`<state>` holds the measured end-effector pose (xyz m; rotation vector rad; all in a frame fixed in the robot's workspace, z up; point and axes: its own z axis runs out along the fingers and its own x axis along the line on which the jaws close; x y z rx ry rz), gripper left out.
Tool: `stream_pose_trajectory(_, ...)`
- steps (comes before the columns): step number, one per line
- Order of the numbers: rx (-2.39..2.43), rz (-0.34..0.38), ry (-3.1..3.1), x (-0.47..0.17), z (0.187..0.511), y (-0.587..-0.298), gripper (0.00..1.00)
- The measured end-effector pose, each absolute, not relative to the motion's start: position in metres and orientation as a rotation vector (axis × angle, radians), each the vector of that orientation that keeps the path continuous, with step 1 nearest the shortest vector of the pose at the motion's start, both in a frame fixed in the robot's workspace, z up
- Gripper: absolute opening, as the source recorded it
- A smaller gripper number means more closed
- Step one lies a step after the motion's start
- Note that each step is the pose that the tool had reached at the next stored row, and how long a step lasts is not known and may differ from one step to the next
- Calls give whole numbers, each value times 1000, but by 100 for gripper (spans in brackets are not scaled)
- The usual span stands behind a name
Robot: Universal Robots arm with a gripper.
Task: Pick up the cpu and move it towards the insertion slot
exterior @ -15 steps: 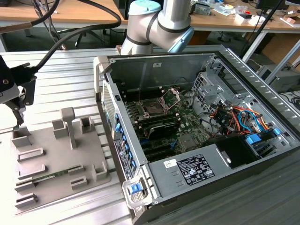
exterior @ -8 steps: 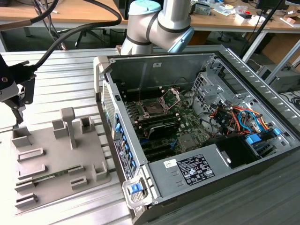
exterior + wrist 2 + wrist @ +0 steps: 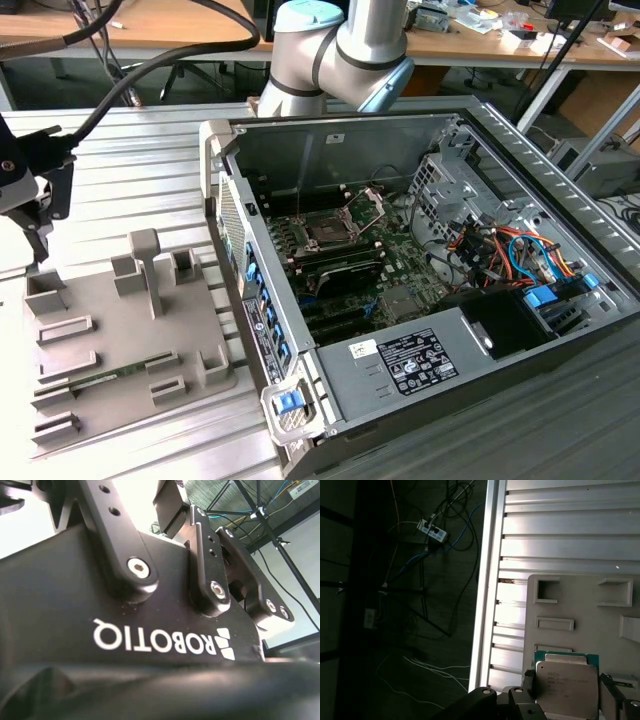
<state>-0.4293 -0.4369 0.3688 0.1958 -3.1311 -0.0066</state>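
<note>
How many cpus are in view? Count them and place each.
1. The cpu is held in the gripper in the first wrist view, over the grey fixture plate. The insertion slot looks empty; another could be hidden elsewhere.

The counter (image 3: 130,150) is a pale metal surface made of long ribbed slats running side by side; in the first wrist view its straight edge rail (image 3: 487,580) borders the slats. 2 things lie directly on it. Toward the exterior view's left sits a flat grey plastic plate (image 3: 100,320) with raised blocks and shallow pockets, also seen in the first wrist view (image 3: 585,605). Just beside it, toward the exterior view's right, an open computer case (image 3: 330,160) lies on its side.
</note>
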Motion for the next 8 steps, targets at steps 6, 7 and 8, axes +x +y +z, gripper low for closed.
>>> stream_pose_trajectory(6, 196, -7, -3131, -429, 371, -437, 55)
stream_pose_trajectory(7, 196, -7, -3131, -429, 371, -437, 55)
stream_pose_trajectory(8, 196, -7, -3131, -429, 372, -437, 55)
